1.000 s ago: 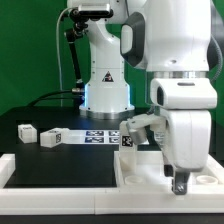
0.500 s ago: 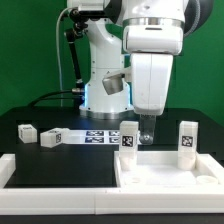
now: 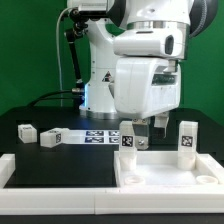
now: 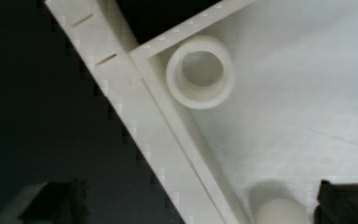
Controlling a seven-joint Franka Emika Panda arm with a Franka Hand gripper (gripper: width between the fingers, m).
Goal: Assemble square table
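The hand (image 3: 151,128), wide and empty, is swinging back across the tabletop (image 3: 165,178), now hovering over the front rim with a bare socket (image 4: 201,70) below it, probably awaiting another leg.

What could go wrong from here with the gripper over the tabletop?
The open gripper hangs over the front rim of the tabletop. In the wrist view the rim runs between the fingertips, so a straight descent may strike it.
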